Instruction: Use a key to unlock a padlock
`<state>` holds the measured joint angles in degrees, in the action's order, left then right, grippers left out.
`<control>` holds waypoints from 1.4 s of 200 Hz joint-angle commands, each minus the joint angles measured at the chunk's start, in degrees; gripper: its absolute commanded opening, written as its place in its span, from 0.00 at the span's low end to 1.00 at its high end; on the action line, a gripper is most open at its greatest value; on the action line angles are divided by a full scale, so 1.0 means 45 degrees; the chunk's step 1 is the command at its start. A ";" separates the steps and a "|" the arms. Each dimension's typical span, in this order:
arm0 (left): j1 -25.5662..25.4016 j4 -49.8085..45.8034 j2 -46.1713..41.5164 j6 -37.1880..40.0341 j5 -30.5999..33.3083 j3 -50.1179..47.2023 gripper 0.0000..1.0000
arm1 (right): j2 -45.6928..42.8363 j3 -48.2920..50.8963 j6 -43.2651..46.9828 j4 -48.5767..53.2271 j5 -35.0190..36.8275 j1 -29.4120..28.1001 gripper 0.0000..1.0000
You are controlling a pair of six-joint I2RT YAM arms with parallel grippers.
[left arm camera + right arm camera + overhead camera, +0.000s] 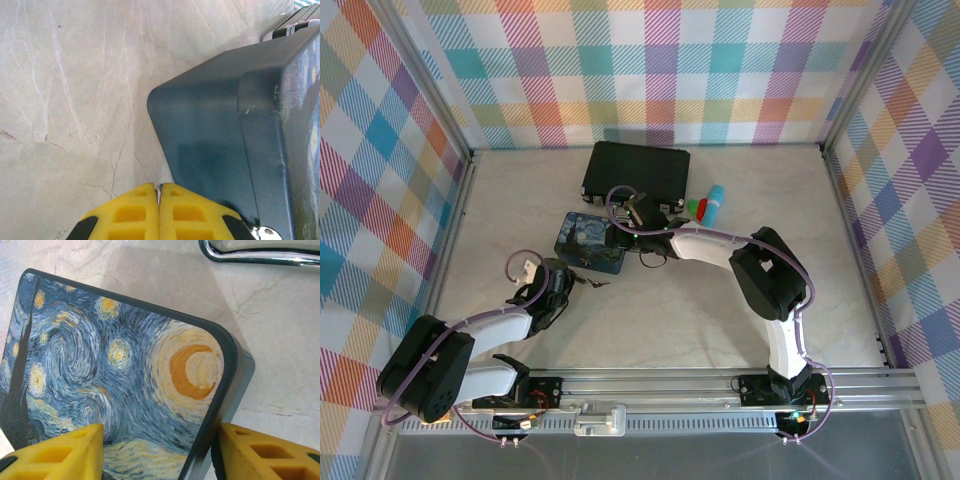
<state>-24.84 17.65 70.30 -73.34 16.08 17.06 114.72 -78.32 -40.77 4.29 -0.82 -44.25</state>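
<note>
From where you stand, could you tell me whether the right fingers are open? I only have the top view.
Observer: Yes, the right fingers are open, one over the lid of the tin and one outside its corner.
Operator: Thank you. And the left fingers?
Observer: The left fingers are closed on a thin metal thing, likely the key, beside the tin's dark side wall.
Operator: Is anything else near them?
Observer: A silvery bit shows at the bottom edge of the left wrist view, too cropped to name.
</note>
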 commanded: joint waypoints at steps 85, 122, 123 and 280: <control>-0.0812 -0.5677 -0.4059 0.2770 -0.1609 0.0981 0.00 | -0.1857 0.0016 0.2516 0.1884 -0.0801 0.0368 0.79; -0.2871 -0.5952 -0.3742 0.3799 -0.1142 0.2271 0.00 | -0.3369 0.0919 0.3734 0.3169 -0.0077 0.1111 0.86; -0.2933 -0.5943 -0.3706 0.3818 -0.1098 0.2326 0.00 | -0.3415 0.0959 0.3751 0.3197 -0.0055 0.1136 0.86; -0.6472 -0.3904 0.7210 0.5266 -0.1787 0.9502 0.00 | -0.9296 0.6271 0.5455 0.3912 0.1506 0.6454 0.99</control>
<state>-53.58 -0.93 100.55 -51.11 8.47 56.36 73.87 -51.29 -19.00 22.74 6.22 -17.02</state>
